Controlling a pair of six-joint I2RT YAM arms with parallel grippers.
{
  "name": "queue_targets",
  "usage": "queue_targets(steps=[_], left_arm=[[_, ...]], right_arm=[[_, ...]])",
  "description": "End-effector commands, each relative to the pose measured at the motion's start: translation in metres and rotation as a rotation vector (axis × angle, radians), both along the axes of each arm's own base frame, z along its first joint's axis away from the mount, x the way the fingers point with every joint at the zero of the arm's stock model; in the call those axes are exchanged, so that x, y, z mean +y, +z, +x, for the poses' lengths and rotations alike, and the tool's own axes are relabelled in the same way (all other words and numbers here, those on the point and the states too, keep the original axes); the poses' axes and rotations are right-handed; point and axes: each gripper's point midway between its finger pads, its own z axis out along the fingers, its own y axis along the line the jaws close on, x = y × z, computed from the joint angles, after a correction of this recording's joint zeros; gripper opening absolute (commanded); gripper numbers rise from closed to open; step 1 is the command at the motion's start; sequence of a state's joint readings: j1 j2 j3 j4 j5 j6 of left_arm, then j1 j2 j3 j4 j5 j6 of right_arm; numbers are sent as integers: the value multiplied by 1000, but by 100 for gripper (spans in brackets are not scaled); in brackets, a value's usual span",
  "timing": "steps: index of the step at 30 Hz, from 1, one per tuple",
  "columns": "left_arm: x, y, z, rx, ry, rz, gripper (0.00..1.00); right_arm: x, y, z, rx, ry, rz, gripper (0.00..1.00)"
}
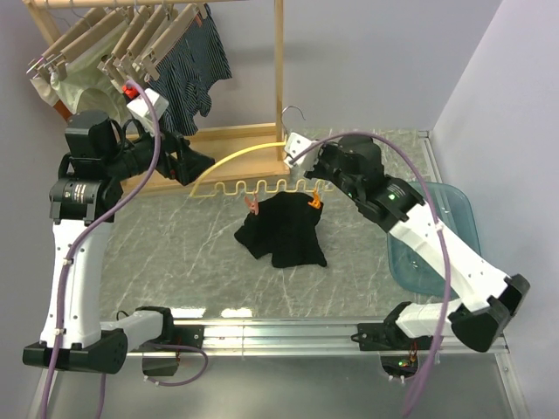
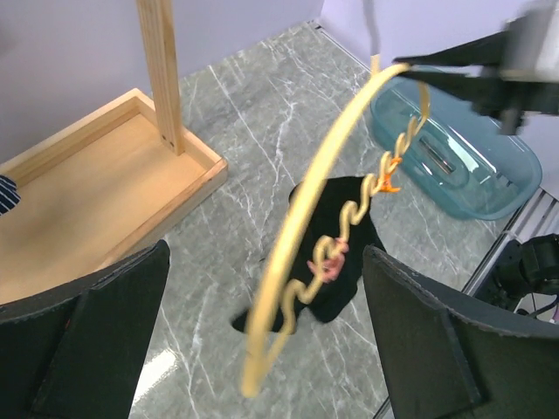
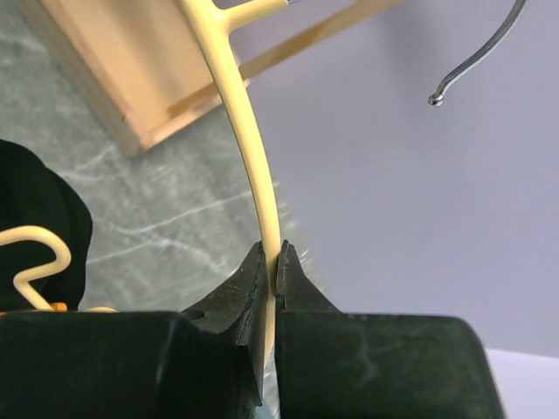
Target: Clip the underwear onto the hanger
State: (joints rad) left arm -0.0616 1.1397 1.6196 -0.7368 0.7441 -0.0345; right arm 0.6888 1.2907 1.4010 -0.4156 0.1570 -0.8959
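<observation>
The yellow hanger (image 1: 238, 157) hangs over the table with its wavy bar (image 1: 262, 188) low and its hook (image 1: 293, 113) at the back. My right gripper (image 1: 306, 164) is shut on the arch just below the hook; the right wrist view shows the fingertips (image 3: 262, 271) pinching the thin yellow rod (image 3: 249, 166). The black underwear (image 1: 284, 231) lies bunched under the bar, its top edge at a pink clip (image 1: 253, 208) and an orange clip (image 1: 314, 202); whether either bites the fabric I cannot tell. My left gripper (image 2: 262, 349) is open, straddling the hanger's left end (image 2: 253, 367) without touching.
A wooden rack (image 1: 279, 78) at the back left holds beige clip hangers (image 1: 131, 39), dark striped shorts (image 1: 196, 74) and a pale green garment (image 1: 74, 87). Its tray base (image 2: 105, 183) lies just behind the hanger. A blue bin (image 1: 437, 236) stands at the right.
</observation>
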Motion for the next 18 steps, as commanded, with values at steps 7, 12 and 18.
queue_targets(steps=[7,12,18], left_arm=[[-7,9,-14,3,-76,-4,94],[-17,-8,-31,74,-167,-33,91],[-19,-30,-40,121,-210,-20,86]], right_arm=[[13,90,-28,-290,78,75,0],[19,97,-33,-337,85,45,0],[27,106,-36,-360,97,45,0]])
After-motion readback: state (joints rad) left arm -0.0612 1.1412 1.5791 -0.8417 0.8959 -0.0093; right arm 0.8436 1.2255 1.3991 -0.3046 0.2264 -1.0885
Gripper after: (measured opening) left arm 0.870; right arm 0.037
